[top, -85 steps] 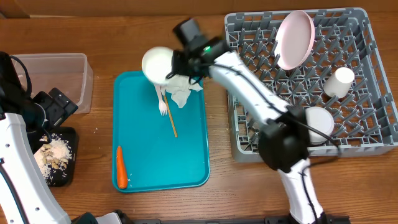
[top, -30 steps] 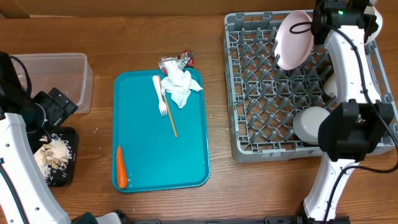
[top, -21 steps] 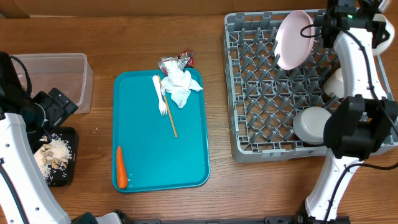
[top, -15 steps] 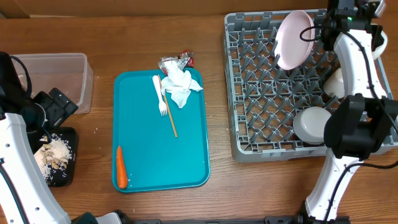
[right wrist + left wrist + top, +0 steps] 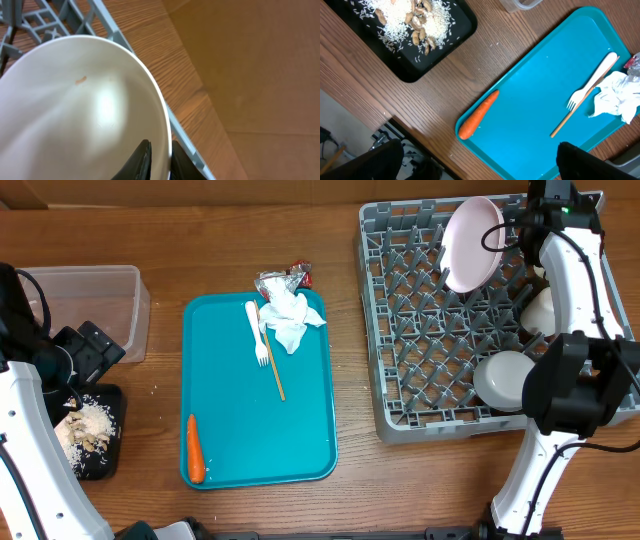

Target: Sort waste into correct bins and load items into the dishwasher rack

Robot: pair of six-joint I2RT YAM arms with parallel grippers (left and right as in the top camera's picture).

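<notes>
- While the left arm is bent low at the near left of the wooden table (image 5: 350, 480), its gripper (image 5: 477, 150) is spread to full width with nothing in it, hung between the black tray (image 5: 407, 70) and the clear tub (image 5: 85, 305).
- At the far right, the right arm is stretched up over the dishwasher rack (image 5: 430, 340), and the right gripper (image 5: 159, 162) is tipped down at the rack's far right corner. The rim of a white bowl (image 5: 75, 110) is seen between its barely parted fingers. Whether the rim is pinched cannot be told.
- Counted near to far on the left: one carrot piece (image 5: 195, 448), one heap of rice-and-nut scraps (image 5: 85, 430), one wooden stick (image 5: 275, 375), one fork (image 5: 258, 330), one napkin (image 5: 290, 320), one foil wrapper (image 5: 280, 278).
- Counted in the rack: two bowls, one cup (image 5: 535, 310), one plate (image 5: 472, 242) stood on edge.
- The scraps are held in the black tray, just near of the left gripper.
- The carrot, stick, fork and napkin are laid on the teal tray (image 5: 300, 430), to that gripper's right.
- The second bowl (image 5: 503, 380) is set at the middle of the rack's near side, well apart from the right gripper.
</notes>
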